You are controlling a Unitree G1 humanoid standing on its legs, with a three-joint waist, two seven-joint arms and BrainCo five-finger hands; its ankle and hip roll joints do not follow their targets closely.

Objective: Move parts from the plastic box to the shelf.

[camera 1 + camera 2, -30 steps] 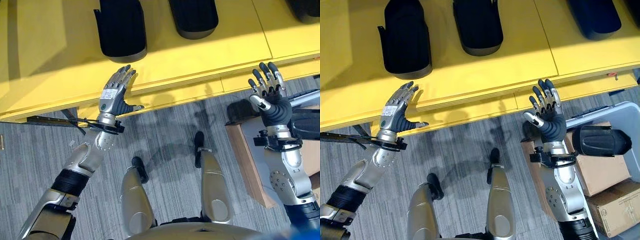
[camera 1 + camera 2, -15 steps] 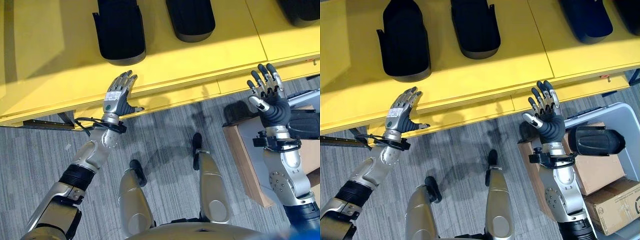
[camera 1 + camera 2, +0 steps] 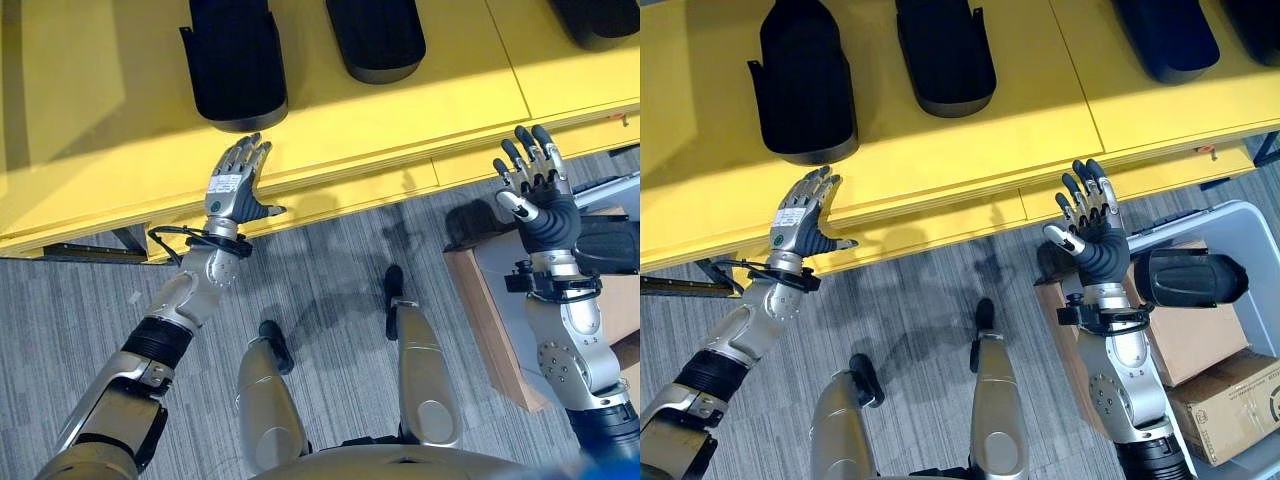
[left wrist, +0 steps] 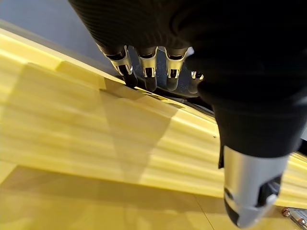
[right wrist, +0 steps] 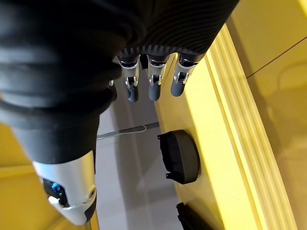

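Observation:
Four dark moulded parts lie on the yellow shelf: one at the left, one in the middle, two at the far right. Another black part lies in the grey plastic box at my right. My left hand is open and empty, its straight fingers reaching over the shelf's front edge just below the left part. My right hand is raised, open and empty, between the shelf's front edge and the box, with its fingers spread.
The plastic box holds brown cardboard boxes stacked at the lower right. A dark metal bracket juts out under the shelf at the left. Grey carpet lies between shelf and boxes.
The whole picture has shifted slightly, so the camera moved. My left forearm has swung a little and its hand sits slightly nearer the left part. My right hand holds the same open pose.

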